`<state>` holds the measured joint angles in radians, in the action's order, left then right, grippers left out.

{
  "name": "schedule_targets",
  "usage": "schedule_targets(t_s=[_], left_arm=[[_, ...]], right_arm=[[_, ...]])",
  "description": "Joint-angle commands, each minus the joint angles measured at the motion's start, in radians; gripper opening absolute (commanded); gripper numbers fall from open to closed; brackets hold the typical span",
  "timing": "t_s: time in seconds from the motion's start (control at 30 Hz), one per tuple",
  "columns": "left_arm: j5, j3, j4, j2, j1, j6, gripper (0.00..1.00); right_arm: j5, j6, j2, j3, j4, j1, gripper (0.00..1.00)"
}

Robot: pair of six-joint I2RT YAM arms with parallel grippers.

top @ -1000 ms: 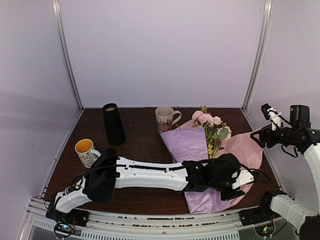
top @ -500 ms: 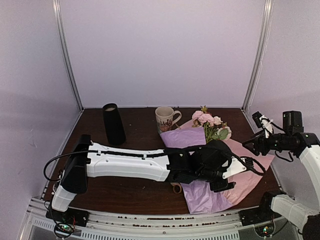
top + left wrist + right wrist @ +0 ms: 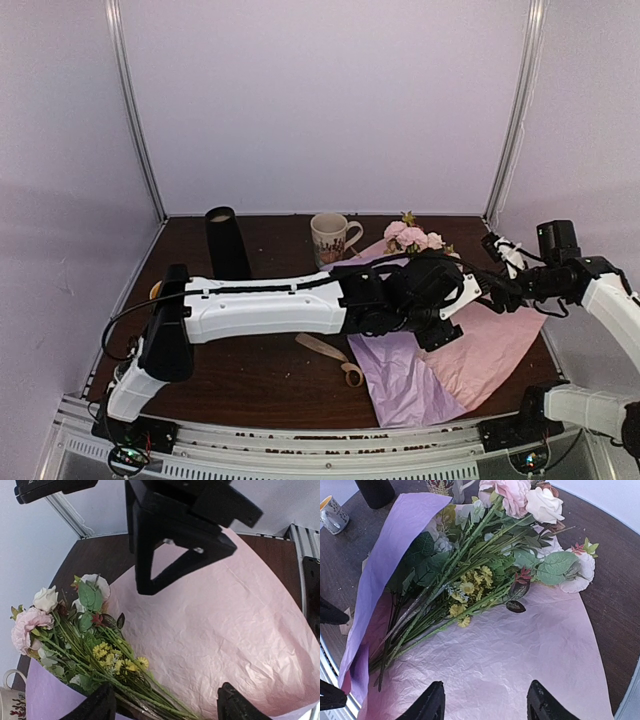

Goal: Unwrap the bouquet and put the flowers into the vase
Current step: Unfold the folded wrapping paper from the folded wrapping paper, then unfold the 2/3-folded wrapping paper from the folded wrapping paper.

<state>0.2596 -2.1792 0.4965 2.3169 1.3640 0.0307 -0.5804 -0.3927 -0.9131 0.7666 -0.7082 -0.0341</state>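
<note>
Find the flowers [image 3: 470,570] loose on the spread paper [image 3: 520,650] at the right rear of the tabletop [image 3: 260,350], blooms rearward, stems running nearward. Judge the left end effector [image 3: 167,707] nearer: wide open, empty, stems passing right at its fingertips. Count the right end effector [image 3: 485,705] likewise open and empty, over bare paper beside the stems, with the vase [image 3: 227,247] well off to the left

Flowers [image 3: 470,580] on spread pink paper [image 3: 520,650] beyond parted jaws
</note>
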Motion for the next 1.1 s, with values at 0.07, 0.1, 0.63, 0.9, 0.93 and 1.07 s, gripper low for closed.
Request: schedule_targets(t_s=[0.07, 0.1, 0.63, 0.9, 0.93, 1.07], left_arm=[[0.141, -0.066, -0.042, 0.053, -0.014, -0.003, 0.71], [0.145, 0.001, -0.097, 0.01, -0.014, -0.002, 0.71], [0.391, 0.859, -0.226, -0.719, 0.047, -0.212, 0.68], [0.575, 1.078, -0.225, -1.002, 0.051, -0.319, 0.68], [0.593, 1.099, -0.243, -1.028, 0.053, -0.321, 0.68], [0.643, 1.157, -0.283, -1.095, 0.056, -0.331, 0.68]], right_arm=[[-0.043, -0.007, -0.036, -0.007, 0.014, -0.047, 0.51], [-0.015, -0.01, -0.05, -0.001, 0.017, -0.082, 0.49], [0.132, -0.047, -0.512, 0.235, 0.022, -0.491, 0.22], [0.114, -0.06, -0.679, 0.437, -0.028, -0.689, 0.22], [0.107, -0.065, -0.685, 0.459, -0.029, -0.714, 0.22], [0.113, -0.086, -0.758, 0.576, -0.022, -0.827, 0.22]])
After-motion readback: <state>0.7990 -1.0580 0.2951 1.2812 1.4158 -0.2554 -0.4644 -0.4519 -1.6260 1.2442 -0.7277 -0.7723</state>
